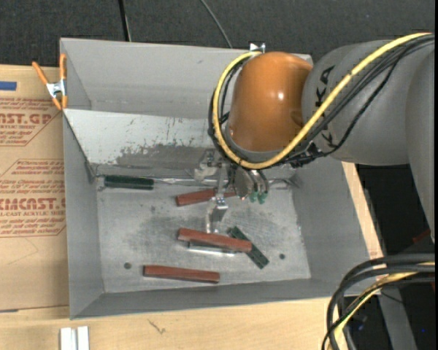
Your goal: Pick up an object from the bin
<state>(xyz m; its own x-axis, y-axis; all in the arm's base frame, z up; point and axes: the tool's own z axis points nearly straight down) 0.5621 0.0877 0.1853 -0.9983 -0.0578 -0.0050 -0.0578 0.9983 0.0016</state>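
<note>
Low, pincer (218, 220) over reddish bar (214, 240).

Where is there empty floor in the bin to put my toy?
Bare floor lies on the left, between the dark green stick at the back and the long red-brown bar in front. The middle, under the gripper, is crowded with crossed red-brown and green sticks.

Grey metal bin (131, 71), floor scuffed with darker streaks. Reddish-brown front bar (181, 273), reddish-brown middle bar (214, 240), reddish-brown back bar (195, 197). Dark green left bar (128, 183) by the left wall, dark green right bar (248, 248). Above, a glossy orange cover (270, 100) and yellow cable (350, 64).
</note>
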